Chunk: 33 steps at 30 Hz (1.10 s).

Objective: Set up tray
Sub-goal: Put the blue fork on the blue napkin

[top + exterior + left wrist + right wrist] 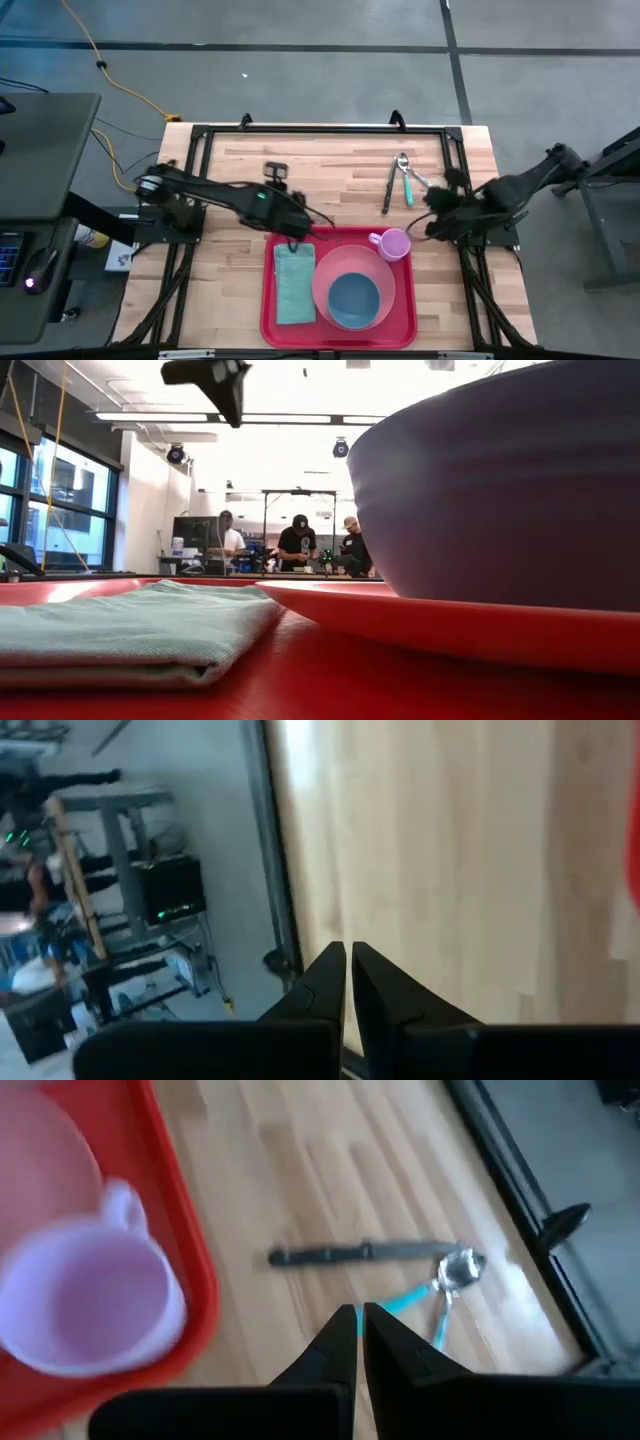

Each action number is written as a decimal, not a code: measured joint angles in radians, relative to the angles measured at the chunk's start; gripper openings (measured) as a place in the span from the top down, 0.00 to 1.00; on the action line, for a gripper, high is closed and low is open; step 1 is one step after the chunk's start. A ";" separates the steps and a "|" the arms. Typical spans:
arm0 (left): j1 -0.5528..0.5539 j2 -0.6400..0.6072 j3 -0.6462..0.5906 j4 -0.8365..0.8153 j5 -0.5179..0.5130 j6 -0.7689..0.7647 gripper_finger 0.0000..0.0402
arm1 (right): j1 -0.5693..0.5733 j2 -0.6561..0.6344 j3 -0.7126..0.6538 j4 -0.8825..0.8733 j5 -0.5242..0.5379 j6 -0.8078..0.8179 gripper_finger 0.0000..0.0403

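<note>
- On the table's near edge, at its middle, the high view shows the red tray (338,328) already carrying a folded green cloth (294,284), a pink plate (352,287) with a blue bowl (353,299) on it, and a lilac mug (392,243) in its far right corner. The cutlery, a dark knife (388,190) and a teal-handled spoon and fork (407,181), lies off the tray toward the far edge, right of centre, long axes running roughly far-to-near. The right end effector (436,215) sits just right of the mug and is clearly nearer the cutlery; the left end effector (297,240) hangs over the tray's far left corner, by the cloth.
- At table height, the low view shows only the tray floor, the cloth, the plate rim and the bowl wall up close; three people stand in the room behind.
- Past the left wrist, the left fingers are slightly open over bare wood, holding nothing.
- Past the right wrist, the right fingers are closed and empty; the knife (365,1253) and spoon (445,1280) lie just ahead of them, the knife crosswise to the fingers, the mug and tray rim off to one side. I judge the cutlery to be the right arm's next pick.
</note>
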 joint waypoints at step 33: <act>-0.004 -0.707 -0.940 0.683 -0.098 -0.049 0.87 | -0.852 0.001 0.000 -0.001 -0.264 -0.391 0.50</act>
